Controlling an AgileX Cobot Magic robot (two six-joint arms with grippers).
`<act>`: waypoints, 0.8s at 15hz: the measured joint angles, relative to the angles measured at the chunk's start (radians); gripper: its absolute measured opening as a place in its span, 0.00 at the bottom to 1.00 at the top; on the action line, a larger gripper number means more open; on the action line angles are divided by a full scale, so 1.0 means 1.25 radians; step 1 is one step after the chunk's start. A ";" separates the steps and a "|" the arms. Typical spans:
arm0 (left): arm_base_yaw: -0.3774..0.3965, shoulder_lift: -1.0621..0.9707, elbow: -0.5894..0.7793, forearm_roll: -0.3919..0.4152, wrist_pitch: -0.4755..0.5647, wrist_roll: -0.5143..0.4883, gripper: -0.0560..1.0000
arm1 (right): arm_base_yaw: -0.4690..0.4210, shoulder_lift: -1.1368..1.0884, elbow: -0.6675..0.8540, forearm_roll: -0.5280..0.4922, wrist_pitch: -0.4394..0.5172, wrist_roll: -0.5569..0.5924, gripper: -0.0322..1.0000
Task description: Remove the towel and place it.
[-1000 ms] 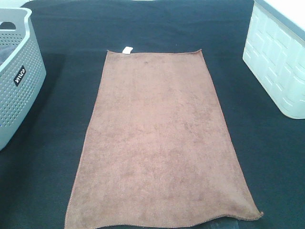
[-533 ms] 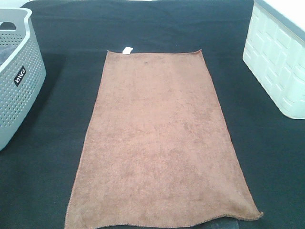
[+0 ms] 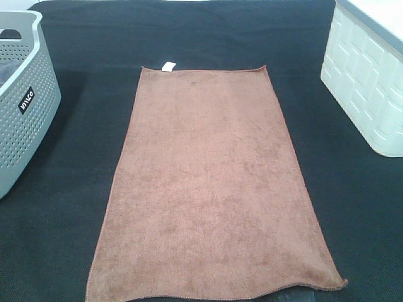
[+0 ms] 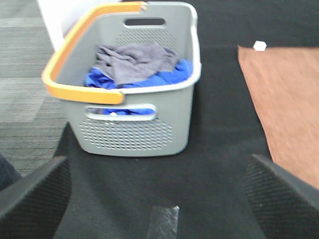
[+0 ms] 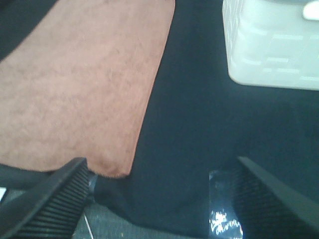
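I see a black cloth (image 3: 75,189) covering the table, and in the left wrist view grey carpet floor (image 4: 22,74) beyond its edge. The towel (image 3: 211,189), brown and rectangular, lies flat and spread out in the middle of the cloth, with a small white tag (image 3: 167,66) at its far left corner. On the left of the overhead view stands a grey perforated basket (image 3: 25,119); on the right, a white bin (image 3: 368,82). Both are well apart from the towel.

My left wrist camera shows inside the basket: a grey cloth (image 4: 134,59) lying on blue fabric (image 4: 164,78), and an orange handle (image 4: 75,55) folded along the rim.

No arm appears overhead. My left gripper (image 4: 159,191) is spread wide and empty over the cloth near the basket. My right gripper (image 5: 164,196) is also wide and empty, by the towel's near corner.
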 joint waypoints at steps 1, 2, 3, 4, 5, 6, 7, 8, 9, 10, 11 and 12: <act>0.000 0.000 0.011 -0.013 0.000 0.010 0.87 | 0.001 0.000 0.026 -0.006 -0.001 -0.001 0.77; 0.000 0.000 0.026 -0.018 0.000 0.013 0.87 | 0.001 0.000 0.045 -0.016 -0.002 -0.001 0.77; 0.000 0.000 0.046 -0.021 0.000 0.014 0.87 | 0.001 0.000 0.050 -0.028 -0.021 -0.002 0.77; 0.000 0.000 0.073 -0.023 0.000 0.014 0.87 | 0.001 0.000 0.052 -0.042 -0.042 -0.006 0.77; 0.000 0.000 0.102 -0.026 -0.005 0.014 0.87 | 0.001 0.000 0.061 -0.063 -0.083 -0.007 0.77; 0.000 0.000 0.134 -0.030 -0.023 0.014 0.87 | 0.001 0.000 0.073 -0.082 -0.114 -0.007 0.77; 0.000 0.000 0.174 -0.047 -0.054 0.014 0.87 | 0.001 0.000 0.080 -0.094 -0.120 -0.006 0.77; 0.000 0.000 0.198 -0.073 -0.090 0.014 0.87 | 0.001 0.000 0.084 -0.098 -0.123 -0.006 0.76; 0.000 0.000 0.213 -0.097 -0.115 0.014 0.87 | 0.001 0.000 0.084 -0.100 -0.124 -0.003 0.76; 0.000 0.000 0.219 -0.114 -0.122 0.020 0.87 | 0.001 0.000 0.084 -0.099 -0.124 0.001 0.76; 0.000 0.000 0.219 -0.118 -0.128 0.028 0.87 | 0.001 0.000 0.084 -0.093 -0.124 0.004 0.76; 0.000 0.000 0.219 -0.118 -0.129 0.028 0.87 | 0.001 0.000 0.084 -0.082 -0.124 0.005 0.76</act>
